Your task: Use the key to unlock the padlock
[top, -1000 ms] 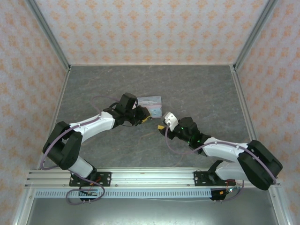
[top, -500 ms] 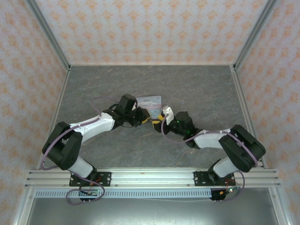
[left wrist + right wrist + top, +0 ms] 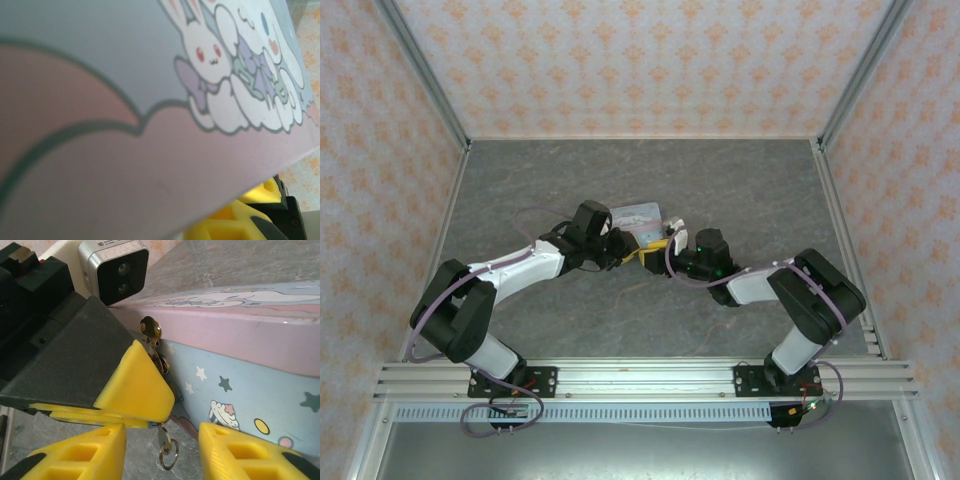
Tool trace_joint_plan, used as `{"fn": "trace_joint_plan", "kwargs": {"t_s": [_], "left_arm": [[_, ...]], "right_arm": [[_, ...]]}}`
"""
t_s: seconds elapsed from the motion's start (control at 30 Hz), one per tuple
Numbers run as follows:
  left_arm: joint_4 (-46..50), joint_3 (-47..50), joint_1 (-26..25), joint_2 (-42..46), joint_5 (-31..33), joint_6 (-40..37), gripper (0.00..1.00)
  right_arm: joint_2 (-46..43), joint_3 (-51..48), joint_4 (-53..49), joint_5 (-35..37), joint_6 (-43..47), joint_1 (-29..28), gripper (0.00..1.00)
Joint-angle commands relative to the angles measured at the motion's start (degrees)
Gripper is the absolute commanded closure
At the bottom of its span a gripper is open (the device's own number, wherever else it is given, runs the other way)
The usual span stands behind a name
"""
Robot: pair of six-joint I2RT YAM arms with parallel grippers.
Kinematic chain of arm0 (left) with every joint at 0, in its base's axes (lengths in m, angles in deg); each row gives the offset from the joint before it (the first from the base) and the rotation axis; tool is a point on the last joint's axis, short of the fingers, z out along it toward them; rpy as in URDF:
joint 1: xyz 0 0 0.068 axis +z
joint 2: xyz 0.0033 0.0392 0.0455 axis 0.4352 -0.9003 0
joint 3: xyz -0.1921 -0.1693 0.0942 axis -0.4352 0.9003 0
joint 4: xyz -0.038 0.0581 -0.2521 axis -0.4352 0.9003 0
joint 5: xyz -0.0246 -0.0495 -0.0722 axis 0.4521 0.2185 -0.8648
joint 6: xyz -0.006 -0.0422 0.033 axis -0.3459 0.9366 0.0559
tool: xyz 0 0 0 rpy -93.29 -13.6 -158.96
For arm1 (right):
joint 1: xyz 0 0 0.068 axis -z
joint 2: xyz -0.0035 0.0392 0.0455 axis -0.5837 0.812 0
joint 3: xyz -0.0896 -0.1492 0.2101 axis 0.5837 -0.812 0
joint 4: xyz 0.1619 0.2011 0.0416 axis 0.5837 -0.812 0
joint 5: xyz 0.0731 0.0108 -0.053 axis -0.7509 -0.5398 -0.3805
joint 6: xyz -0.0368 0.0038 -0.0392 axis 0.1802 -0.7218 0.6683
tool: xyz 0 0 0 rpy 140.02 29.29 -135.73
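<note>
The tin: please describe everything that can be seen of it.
The tin is a rectangular box, metal as it looks, resting closed on the grey table. Its lid has a cartoon print on top and a pink side band; the pale blue wall below carries stars and a cupcake. A brass clasp sits on its front, partly behind the left end effector.

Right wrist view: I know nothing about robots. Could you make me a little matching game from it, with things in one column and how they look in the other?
Things:
1 tin
2 key
3 camera
4 table

Looks:
A grey, marbled
B dangling, silvery
C pale blue with stars, pink lid
D silver box, black face

Pairs: 1-C, 2-B, 3-D, 4-A
</note>
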Motion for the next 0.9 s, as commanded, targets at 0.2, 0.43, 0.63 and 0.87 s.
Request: {"fn": "trace_joint_plan", "kwargs": {"t_s": [0.2, 0.43, 0.63, 0.87], "left_arm": [[-4.1, -1.0, -0.2, 1.2, -2.5, -0.8, 1.0], [-4.3, -1.0, -0.2, 1.0, -2.4, -0.5, 1.0], [-4.2, -1.1, -0.3, 0.9, -2.4, -0.6, 1.0], [-3.6, 0.2, -0.1, 2.6, -0.8, -2.0, 0.83]], "right_arm": [[2.4, 2.1, 2.4, -4.0, -2.0, 0.1, 0.7], [3.0, 1.7, 2.0, -4.5, -2.0, 0.1, 0.81], [3.0, 2.1, 2.1, -4.4, -2.3, 0.1, 0.99], [2.1, 2.4, 2.7, -4.1, -4.4, 0.1, 1.0]]}}
